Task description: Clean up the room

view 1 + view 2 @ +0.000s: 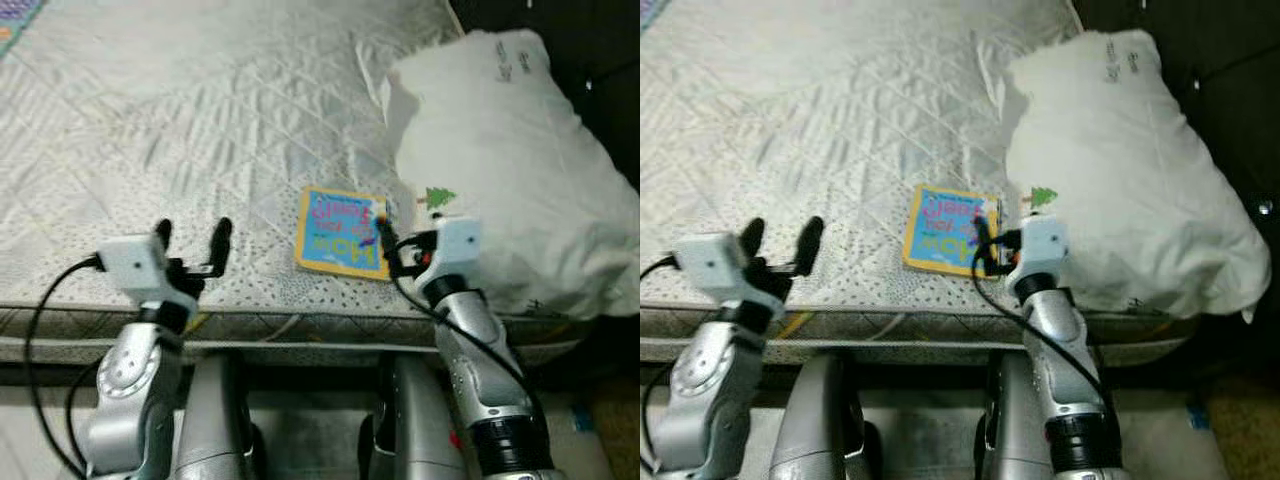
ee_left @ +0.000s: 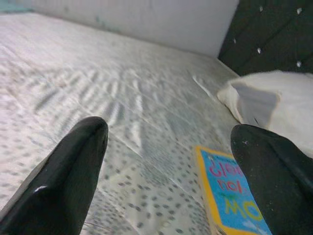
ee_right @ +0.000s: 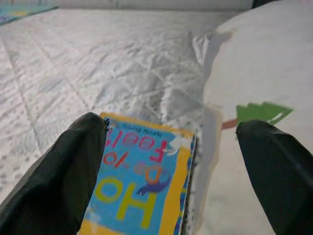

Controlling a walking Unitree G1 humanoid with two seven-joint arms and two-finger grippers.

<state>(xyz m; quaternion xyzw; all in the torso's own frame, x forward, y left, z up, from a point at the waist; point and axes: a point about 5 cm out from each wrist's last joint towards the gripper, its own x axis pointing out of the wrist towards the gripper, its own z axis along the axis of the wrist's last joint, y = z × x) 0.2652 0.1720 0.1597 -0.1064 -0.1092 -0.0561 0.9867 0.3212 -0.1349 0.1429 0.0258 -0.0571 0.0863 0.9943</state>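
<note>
Tidying barely begun: book [image 1: 343, 232] lies flat on bed [image 1: 200, 120] near its front edge, beside pillow [image 1: 510, 170]. Right gripper [image 3: 171, 161] spread over the book (not gripping); left gripper [image 1: 192, 245] spread, hovering apart.

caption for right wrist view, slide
Open right gripper poised over a blue-and-yellow book on the bed, beside a white pillow.
</note>
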